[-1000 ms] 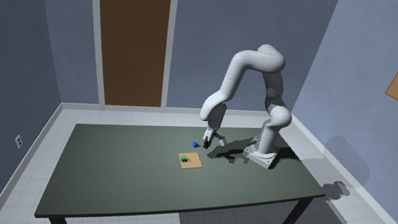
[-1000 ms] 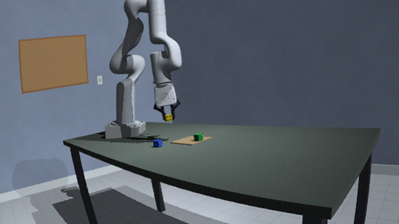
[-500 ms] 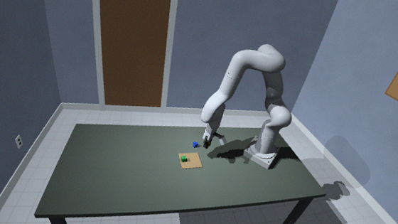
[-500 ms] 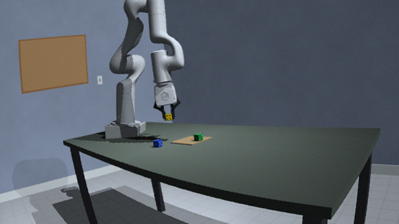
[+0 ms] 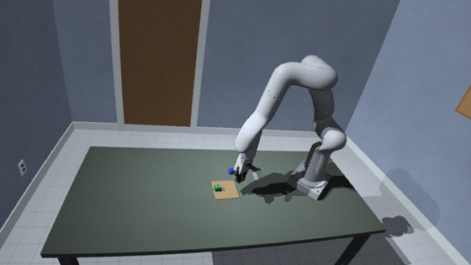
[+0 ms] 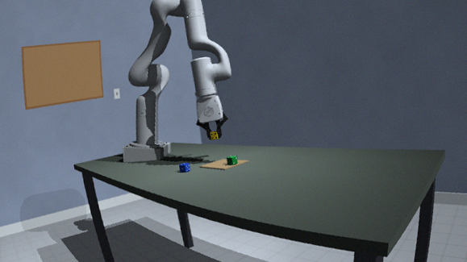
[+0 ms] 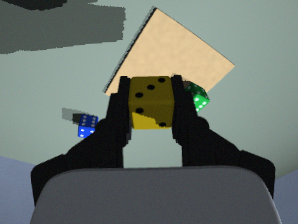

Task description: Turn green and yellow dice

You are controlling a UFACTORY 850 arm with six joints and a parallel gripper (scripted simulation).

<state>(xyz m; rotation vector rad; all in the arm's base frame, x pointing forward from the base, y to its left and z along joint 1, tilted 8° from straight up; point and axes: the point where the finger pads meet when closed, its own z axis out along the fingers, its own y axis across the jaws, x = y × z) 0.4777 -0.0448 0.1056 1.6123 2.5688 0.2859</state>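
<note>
My gripper [image 5: 239, 177] [image 6: 213, 133] [image 7: 150, 89] is shut on the yellow die [image 6: 214, 135] [image 7: 151, 95] and holds it above the table. In the wrist view the die's upper visible face shows three pips in a diagonal, and the face below it shows two. The green die [image 5: 217, 187] [image 6: 232, 160] [image 7: 200, 100] rests on the tan mat [image 5: 227, 194] [image 6: 212, 165] [image 7: 160, 45], near one side; my right finger partly hides it in the wrist view. The mat lies flat. Its top pips are too small or dark to read surely.
The blue die [image 5: 230, 171] [image 6: 184, 168] [image 7: 87, 126] sits on the table [image 5: 147, 202] [image 6: 302, 186] off the mat, touching neither the mat nor the green die. The arm's base stands at the table's far end, and the arm's shadow falls beside the mat.
</note>
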